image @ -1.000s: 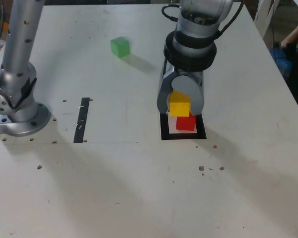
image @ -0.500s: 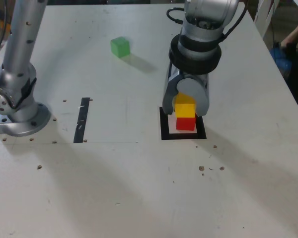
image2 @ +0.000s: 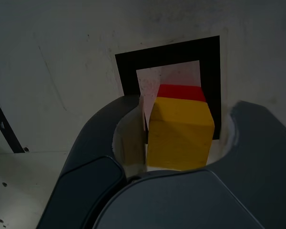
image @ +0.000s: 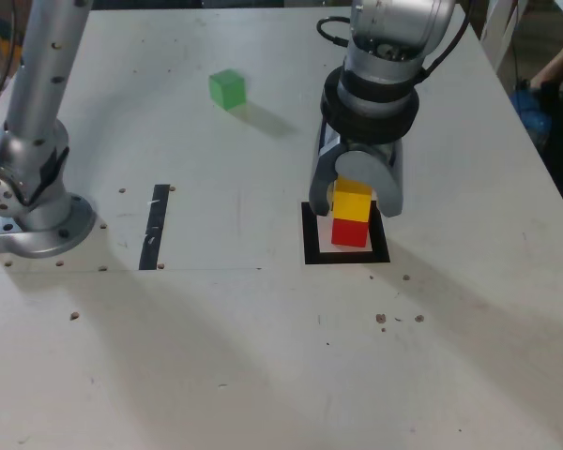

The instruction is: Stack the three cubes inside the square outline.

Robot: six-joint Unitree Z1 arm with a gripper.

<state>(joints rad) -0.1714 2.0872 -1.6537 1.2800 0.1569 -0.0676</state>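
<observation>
A pale, scuffed tabletop [image: 216, 356] bears a short black tape strip [image: 155, 228].

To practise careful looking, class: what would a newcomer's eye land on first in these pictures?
Probably the bright yellow cube, sitting on the red cube inside the black square outline, with the open hand around it. Next, perhaps, the green cube, alone on the white table, toward the far edge and left of the arm's hand in the exterior view.
</observation>
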